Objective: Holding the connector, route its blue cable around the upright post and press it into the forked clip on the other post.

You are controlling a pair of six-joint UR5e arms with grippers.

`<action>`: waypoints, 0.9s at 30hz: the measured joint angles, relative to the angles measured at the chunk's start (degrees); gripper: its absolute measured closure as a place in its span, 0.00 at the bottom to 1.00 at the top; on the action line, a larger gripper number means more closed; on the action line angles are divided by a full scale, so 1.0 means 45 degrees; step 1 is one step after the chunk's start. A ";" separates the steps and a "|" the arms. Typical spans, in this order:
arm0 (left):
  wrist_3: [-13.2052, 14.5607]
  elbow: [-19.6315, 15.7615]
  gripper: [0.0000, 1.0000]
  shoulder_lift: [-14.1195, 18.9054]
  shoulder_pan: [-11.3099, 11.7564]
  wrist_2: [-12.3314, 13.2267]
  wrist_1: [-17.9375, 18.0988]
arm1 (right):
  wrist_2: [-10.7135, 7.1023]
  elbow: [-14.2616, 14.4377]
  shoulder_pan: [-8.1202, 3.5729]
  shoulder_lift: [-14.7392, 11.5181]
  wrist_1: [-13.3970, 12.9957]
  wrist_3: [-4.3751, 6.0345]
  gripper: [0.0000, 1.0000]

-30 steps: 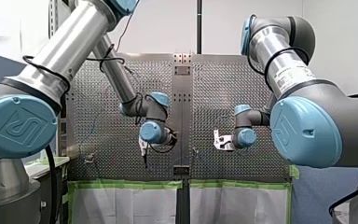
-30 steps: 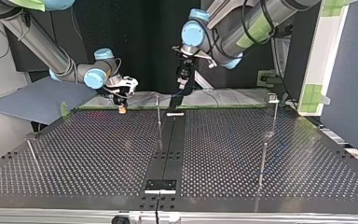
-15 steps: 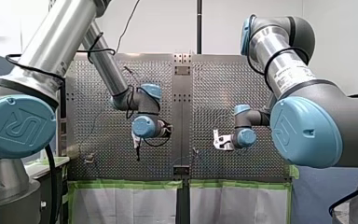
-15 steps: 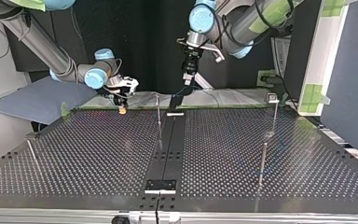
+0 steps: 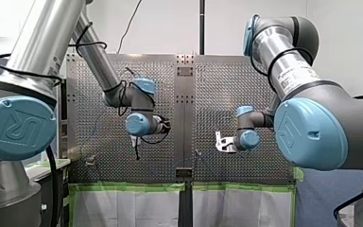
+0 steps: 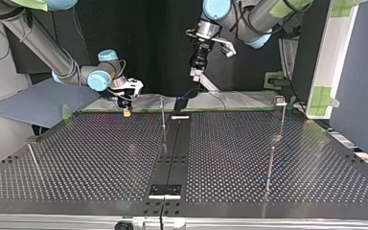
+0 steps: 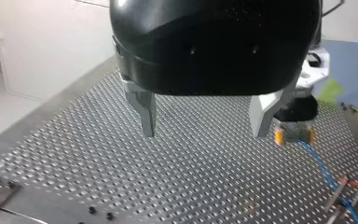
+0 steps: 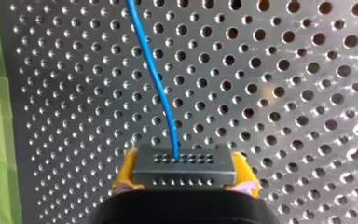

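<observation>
Blue cable (image 8: 156,79) out of the connector (image 8: 182,165), off across the perforated table (image 8: 307,93). Connector clamped square btwn the yellow pads (image 8: 127,170) of my right gripper (image 8: 182,171), shut on it, low over the table near its far edge at the top view's left.

My left gripper (image 7: 204,131): wide open, nothing btwn the metal fingers, hanging well clear of the table above the centre strip.

Thin upright post (image 6: 163,117) near my right gripper, twd centre. Second post (image 6: 281,117) w/ a small head at the top view's right, well apart. Can't tell from there which carries the fork. In the left wrist view, a small forked fitting w/ orange tips (image 7: 344,184) close by the cable, past my right gripper; can't tell if seated in it or just passing.

Probably early: routing not yet done, by the look of it.

To do it well:
- Keep the clamp firm & connector level, no twist into the cable.
- Stay low, swing wide round the post so the cable lays against its side, not over the top.
- Hold light tension only; no yanking at the anchored end.
- At the fork, line cable up w/ the slot first, then press straight down.
- Keep my left arm out of the sweep.
</observation>
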 joint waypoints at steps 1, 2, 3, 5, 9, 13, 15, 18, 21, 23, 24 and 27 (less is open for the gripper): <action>-0.0045 -0.0093 0.00 0.0093 0.0016 0.0062 0.0088 | 0.0001 0.0001 0.0006 0.0002 0.0003 0.0001 1.00; -0.0118 -0.0221 0.00 0.0217 0.0041 0.0156 0.0202 | 0.0001 0.0001 0.0011 0.0002 0.0004 0.0000 1.00; -0.0179 -0.0309 0.00 0.0306 0.0061 0.0229 0.0287 | 0.0001 0.0001 0.0016 0.0002 0.0006 0.0000 1.00; -0.0341 -0.0505 0.00 0.0504 0.0105 0.0406 0.0488 | 0.0001 0.0000 0.0024 0.0003 0.0007 0.0001 1.00; -0.0611 -0.0880 0.00 0.0880 0.0146 0.0592 0.0863 | 0.0001 0.0000 0.0028 0.0003 0.0009 0.0000 1.00; -0.0693 -0.1271 0.00 0.1273 0.0157 0.0642 0.1249 | 0.0001 0.0000 0.0030 0.0001 0.0023 0.0000 1.00; -0.0707 -0.1490 0.00 0.1485 0.0160 0.0648 0.1393 | 0.0001 0.0000 0.0031 0.0001 0.0047 0.0000 1.00; -0.0708 -0.1799 0.00 0.1795 0.0163 0.0651 0.1474 | 0.0001 0.0001 0.0029 0.0001 0.0074 0.0000 1.00; -0.0713 -0.2101 0.00 0.2101 0.0179 0.0608 0.1408 | 0.0001 0.0000 0.0026 0.0002 0.0093 0.0001 1.00; -0.0688 -0.2306 0.00 0.2302 0.0201 0.0502 0.1279 | 0.0002 0.0000 0.0028 0.0003 0.0100 0.0000 1.00; -0.0668 -0.2386 0.00 0.2384 0.0208 0.0458 0.1235 | 0.0001 0.0000 0.0028 0.0001 0.0102 0.0000 1.00; -0.0543 -0.2706 0.00 0.2513 0.0219 0.0388 0.1190 | 0.0001 0.0000 0.0029 0.0001 0.0099 0.0000 1.00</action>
